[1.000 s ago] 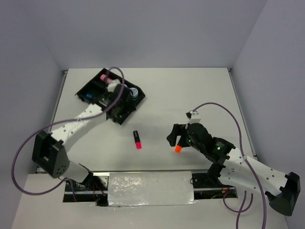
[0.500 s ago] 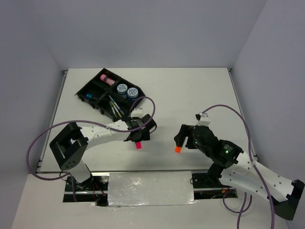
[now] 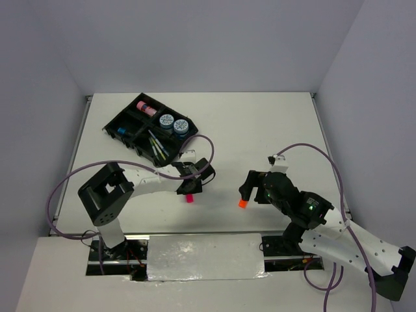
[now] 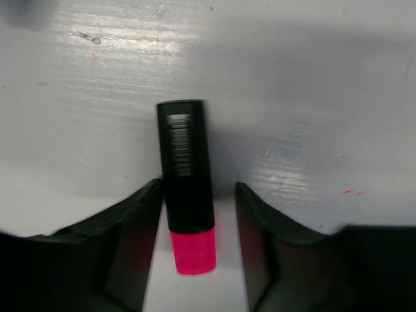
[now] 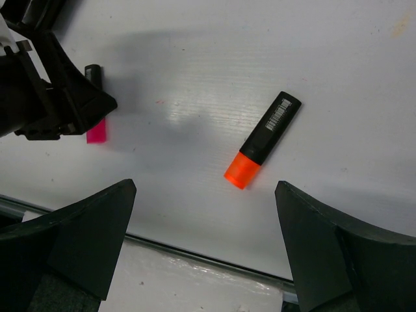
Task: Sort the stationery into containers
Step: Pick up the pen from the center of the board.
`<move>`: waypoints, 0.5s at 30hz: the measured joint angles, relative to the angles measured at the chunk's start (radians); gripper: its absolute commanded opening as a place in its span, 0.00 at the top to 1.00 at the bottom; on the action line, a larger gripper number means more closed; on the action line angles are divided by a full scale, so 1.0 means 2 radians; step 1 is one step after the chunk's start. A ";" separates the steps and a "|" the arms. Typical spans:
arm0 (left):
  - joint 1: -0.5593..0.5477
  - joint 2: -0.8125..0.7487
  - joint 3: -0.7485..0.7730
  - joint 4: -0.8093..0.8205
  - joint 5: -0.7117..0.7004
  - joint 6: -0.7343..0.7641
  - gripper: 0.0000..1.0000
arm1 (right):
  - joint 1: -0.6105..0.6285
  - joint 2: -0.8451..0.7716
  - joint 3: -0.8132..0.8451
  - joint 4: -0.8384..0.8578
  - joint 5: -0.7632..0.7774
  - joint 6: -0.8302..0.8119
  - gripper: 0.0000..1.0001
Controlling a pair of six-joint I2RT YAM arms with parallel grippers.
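in the overhead view the left gripper (image 3: 190,189) covers nearly all of the pink highlighter (image 3: 189,198), leaving only its pink tip showing just left of the frame's centre, on the white table (image 3: 260,130). the left wrist view is soft and blurred, and its lower edge cuts off the gripper's fingers (image 4: 133,227); they stand apart on either side of the highlighter, the left one against its black body and the right one with a narrow gap, not clamped. that highlighter is short, with a black barrel bearing a barcode label and a bright pink end. the orange highlighter (image 5: 262,140) lies free right of centre, with the same black barrel, barcode and an orange end. the right gripper (image 5: 205,184) hangs over it with its fingers wide apart, holding nothing. in the upper left the black tray (image 3: 116,123) holds two round blue tubs (image 3: 166,121), a pink-capped tube (image 3: 147,107), thin pens (image 3: 156,146) and something blue (image 3: 121,130) too small to make out.
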 measured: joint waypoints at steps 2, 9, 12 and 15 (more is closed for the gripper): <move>0.000 -0.002 -0.006 0.014 0.002 -0.002 0.74 | 0.000 0.001 0.000 0.000 0.000 0.000 0.04; 0.008 -0.023 -0.014 0.004 0.005 0.006 1.00 | 0.000 0.002 0.000 0.001 0.000 -0.002 0.04; 0.041 -0.052 -0.001 -0.029 0.010 0.026 1.00 | 0.000 0.002 0.000 0.002 -0.001 -0.003 0.04; 0.124 -0.083 0.049 -0.053 0.014 0.058 1.00 | 0.000 0.004 0.000 0.005 -0.003 -0.004 0.04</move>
